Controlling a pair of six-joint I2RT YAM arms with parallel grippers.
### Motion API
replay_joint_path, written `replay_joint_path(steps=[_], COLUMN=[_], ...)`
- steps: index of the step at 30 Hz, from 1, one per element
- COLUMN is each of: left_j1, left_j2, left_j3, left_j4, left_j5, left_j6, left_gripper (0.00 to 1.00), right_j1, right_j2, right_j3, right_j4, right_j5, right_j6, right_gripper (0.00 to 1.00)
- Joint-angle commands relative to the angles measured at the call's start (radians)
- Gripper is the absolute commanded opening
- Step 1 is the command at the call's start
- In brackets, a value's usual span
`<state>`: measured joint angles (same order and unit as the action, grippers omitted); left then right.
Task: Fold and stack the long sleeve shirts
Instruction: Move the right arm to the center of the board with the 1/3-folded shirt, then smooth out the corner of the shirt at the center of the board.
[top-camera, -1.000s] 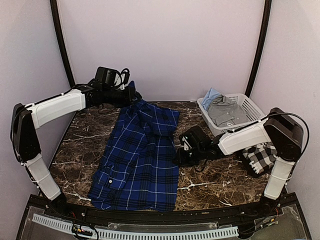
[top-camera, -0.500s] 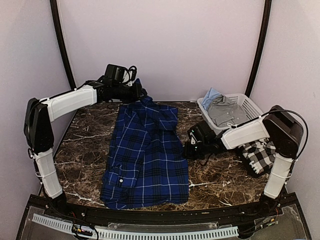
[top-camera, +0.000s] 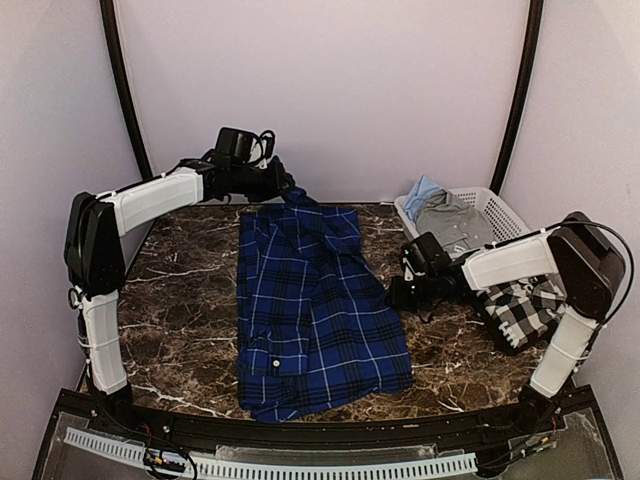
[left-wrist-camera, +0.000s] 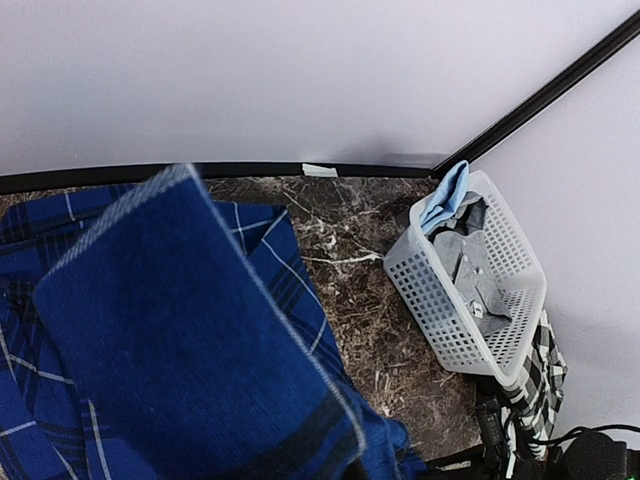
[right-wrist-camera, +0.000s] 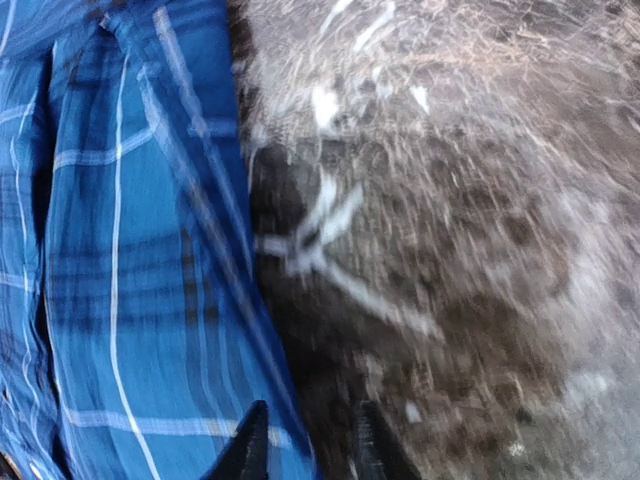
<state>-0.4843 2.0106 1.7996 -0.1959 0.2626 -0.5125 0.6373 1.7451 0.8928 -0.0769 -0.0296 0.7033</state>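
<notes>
**Top view.** Blue plaid shirt (top-camera: 315, 305) lies spread on the counter (top-camera: 170, 300). Its long axis runs far to near, with the near hem angled slightly right. The far end is held up off the counter by the left jaws, which are pressed together on that cloth at the back edge. The right jaws sit low, just beside the shirt's right edge at about mid-length, so the shirt lies to their left. Black-and-white check shirt (top-camera: 520, 312) lies folded at the counter's right side, near the white basket (top-camera: 497, 208). 2 shirts on the counter, 1 folded.

**Left wrist view.** Blue cloth hangs directly in front of the lens, which fits a pinch. The jaws themselves are hidden behind it.

**Right wrist view (blurred).** 2 fingertips (right-wrist-camera: 250, 448) at the bottom stand a little apart. The shirt's edge runs down toward the gap. No cloth is clearly pinched.

**Judgement.** The coming move turns on that right edge. The right jaws are the nearer pair and need only a slight shift left to take it. The fold would then go across the shirt, square to its long axis.
</notes>
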Motion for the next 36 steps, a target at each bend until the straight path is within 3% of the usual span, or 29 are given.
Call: replay_joint_path(steps=[1, 7, 22, 32, 36], left_j1=[0.003, 0.003, 0.003, 0.003, 0.003], left_j2=[-0.021, -0.024, -0.022, -0.022, -0.022], left_j3=[0.041, 0.057, 0.06, 0.058, 0.059], left_j4=[0.02, 0.042, 0.077, 0.081, 0.084], left_j5=[0.023, 0.036, 0.074, 0.08, 0.082], left_j6=[0.0, -0.007, -0.029, -0.038, -0.04], left_gripper=[0.0, 0.0, 0.0, 0.0, 0.0], right_j1=[0.035, 0.136, 0.394, 0.529, 0.549], right_j2=[-0.111, -0.221, -0.378, -0.27, -0.247], right_j3=[-0.056, -0.129, -0.302, -0.249, -0.24], right_j4=[-0.082, -0.171, -0.334, -0.456, -0.494], right_j5=[0.016, 0.05, 0.122, 0.202, 0.219], right_j6=[-0.011, 0.043, 0.317, 0.434, 0.47], right_gripper=[0.33, 0.43, 0.41, 0.38, 0.32])
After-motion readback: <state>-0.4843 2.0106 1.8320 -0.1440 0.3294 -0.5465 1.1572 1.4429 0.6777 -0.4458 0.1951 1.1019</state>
